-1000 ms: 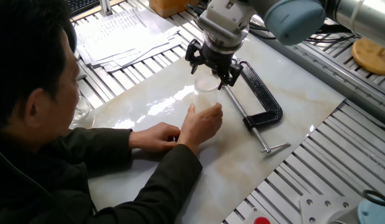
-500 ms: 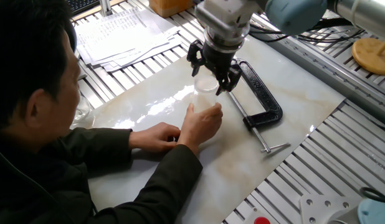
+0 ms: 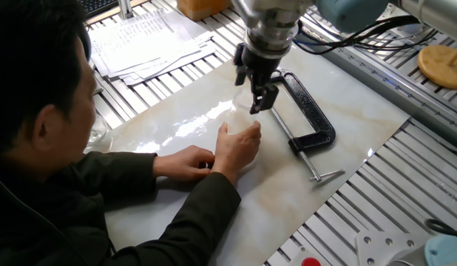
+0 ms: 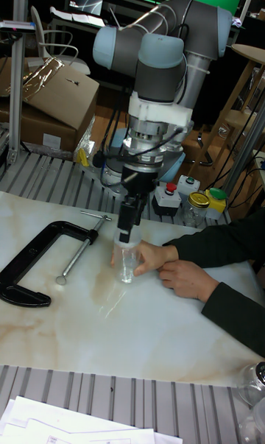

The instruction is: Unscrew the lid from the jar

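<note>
The clear jar (image 3: 240, 118) (image 4: 127, 267) stands upright on the marble slab, and a person's hand (image 3: 239, 144) (image 4: 151, 256) wraps around its lower part. My gripper (image 3: 251, 91) (image 4: 126, 233) comes straight down on the jar's top. Its fingers are closed around the whitish lid (image 3: 245, 102) (image 4: 125, 245), which they mostly hide. In the tall fixed view the fingers line up edge-on, one behind the other.
A black C-clamp (image 3: 310, 111) (image 4: 33, 263) lies on the slab beside the jar. The person's other hand (image 3: 185, 161) rests nearby. Papers (image 3: 147, 41) lie at the front, a button box (image 4: 171, 194) behind, another clear jar (image 4: 254, 385) at the front edge.
The gripper has rotated about its vertical axis on the jar's top, its fingers swinging from side by side to nearly in line. The hand still grips the jar in place.
</note>
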`<state>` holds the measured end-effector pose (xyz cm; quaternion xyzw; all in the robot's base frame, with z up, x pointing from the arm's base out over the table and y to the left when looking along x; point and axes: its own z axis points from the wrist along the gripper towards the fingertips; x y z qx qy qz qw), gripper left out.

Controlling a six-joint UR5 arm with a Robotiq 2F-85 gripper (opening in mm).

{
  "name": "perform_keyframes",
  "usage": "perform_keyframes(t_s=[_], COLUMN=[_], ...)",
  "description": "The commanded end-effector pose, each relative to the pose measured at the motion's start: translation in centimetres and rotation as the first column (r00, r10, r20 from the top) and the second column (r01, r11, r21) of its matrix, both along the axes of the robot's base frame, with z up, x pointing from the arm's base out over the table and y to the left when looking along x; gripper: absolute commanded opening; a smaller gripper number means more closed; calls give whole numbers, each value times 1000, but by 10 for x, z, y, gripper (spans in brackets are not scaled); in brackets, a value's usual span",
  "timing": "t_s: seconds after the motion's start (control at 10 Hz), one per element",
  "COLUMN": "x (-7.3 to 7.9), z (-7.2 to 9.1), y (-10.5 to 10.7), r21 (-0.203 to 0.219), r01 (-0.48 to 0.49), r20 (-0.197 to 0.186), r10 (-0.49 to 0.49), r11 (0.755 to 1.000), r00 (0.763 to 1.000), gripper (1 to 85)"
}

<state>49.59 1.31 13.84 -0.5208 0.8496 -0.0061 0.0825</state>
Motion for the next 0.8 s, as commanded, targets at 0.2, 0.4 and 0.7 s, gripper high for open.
perform_keyframes(t_s=[0.2,0.4,0.7], x=[-8,-4,6], z=[1,2,-8], y=[11,28,26], r21=[73,85,90], r01=[616,703,704], r20=[-153,-201,-187], r10=[-601,-679,-682], r11=[785,706,705], r00=[784,706,707], gripper=[777,770,763])
